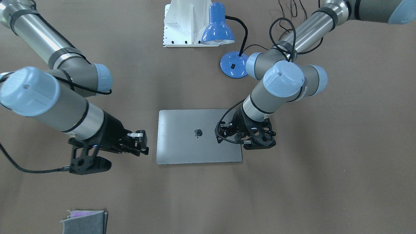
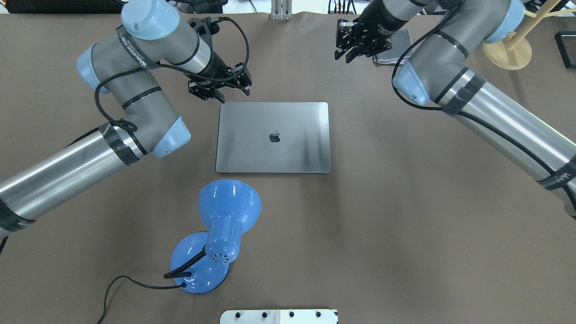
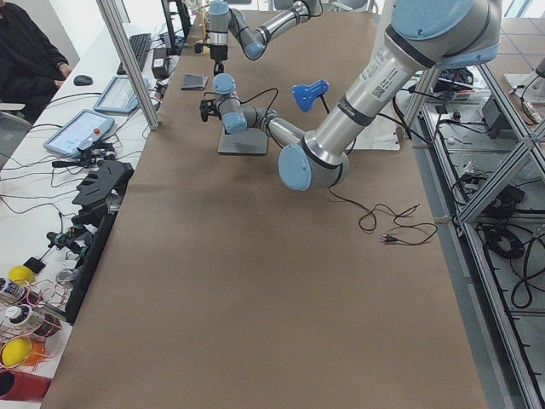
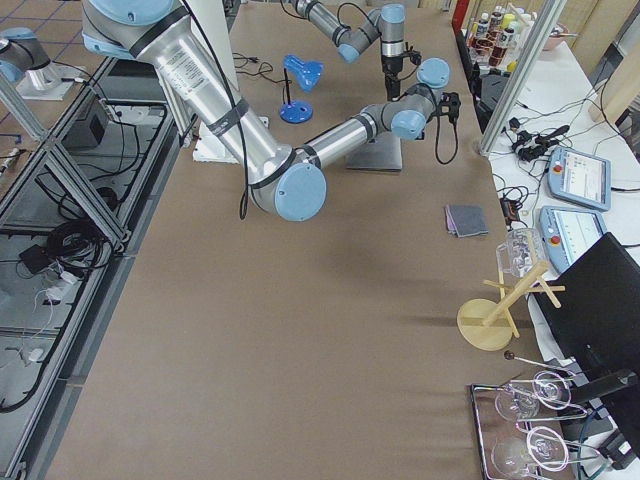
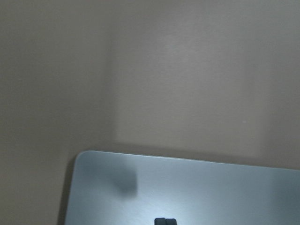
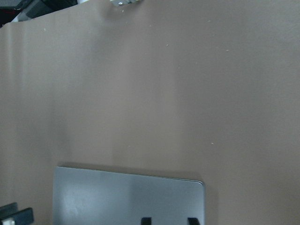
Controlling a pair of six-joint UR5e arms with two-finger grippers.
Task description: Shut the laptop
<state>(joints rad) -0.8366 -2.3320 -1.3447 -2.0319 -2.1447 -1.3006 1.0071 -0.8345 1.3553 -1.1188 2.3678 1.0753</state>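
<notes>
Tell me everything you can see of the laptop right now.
The laptop is a slim grey metal slab with rounded corners and a dark apple logo in the middle of its lid. The lid is fully shut, so no keys or screen show. It lies flat on the brown table. The left gripper hangs over one far corner; it is not touching the laptop. The right gripper is clear of it.

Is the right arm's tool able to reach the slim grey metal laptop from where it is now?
Probably yes. The right tool hangs beside the closed slim grey metal laptop, with only bare brown table between them.
</notes>
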